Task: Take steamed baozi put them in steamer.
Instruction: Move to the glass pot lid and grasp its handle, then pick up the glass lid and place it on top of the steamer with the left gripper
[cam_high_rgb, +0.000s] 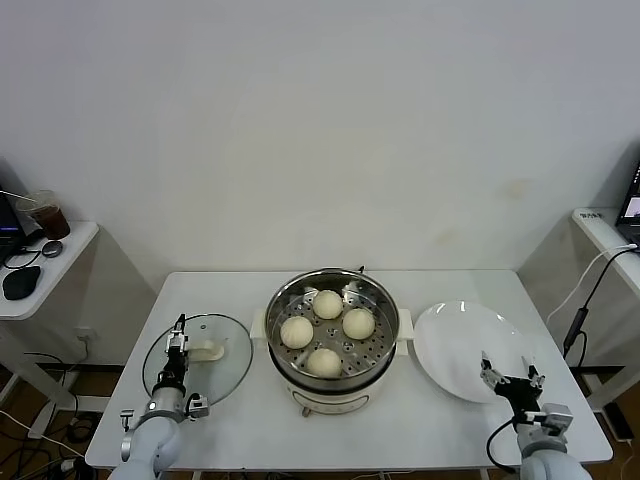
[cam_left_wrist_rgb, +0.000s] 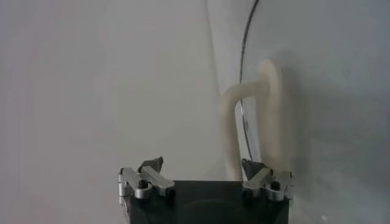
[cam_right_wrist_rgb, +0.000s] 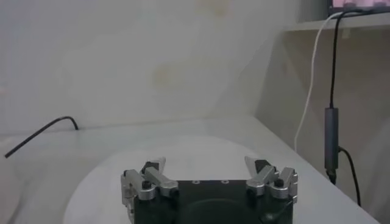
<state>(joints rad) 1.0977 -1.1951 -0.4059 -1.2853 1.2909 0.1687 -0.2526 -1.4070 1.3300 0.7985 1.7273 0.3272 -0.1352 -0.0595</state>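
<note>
1. Stainless steel catches the eye first: the steamer (cam_high_rgb: 331, 335) stands at the middle of the counter (cam_high_rgb: 400, 420), toward its back edge, and all four buns (cam_high_rgb: 328, 304) (cam_high_rgb: 297, 332) (cam_high_rgb: 359, 323) (cam_high_rgb: 324, 362) lie on its perforated tray, apart from one another.
2. The white plate (cam_high_rgb: 470, 350), toward the right edge of the counter, is bare, so by my judgement the loading is finished.
3. The left pincer (cam_high_rgb: 177, 345) hangs over the glass lid (cam_high_rgb: 198, 358) near the left edge of the counter, spread wide and holding nothing; in the left wrist view the lid's white handle (cam_left_wrist_rgb: 253, 122) stands ahead of it, toward one finger (cam_left_wrist_rgb: 253, 168).
4. The right pincer (cam_high_rgb: 508, 375) hovers at the plate's front rim, also spread wide and empty.
5. What seems left is picking up the lid: close the left pincer on the lid handle before lifting.
6. If the lid is to go on next, centre the left pincer across the handle first; the glass is likely slippery and could tilt if gripped off-centre.
</note>
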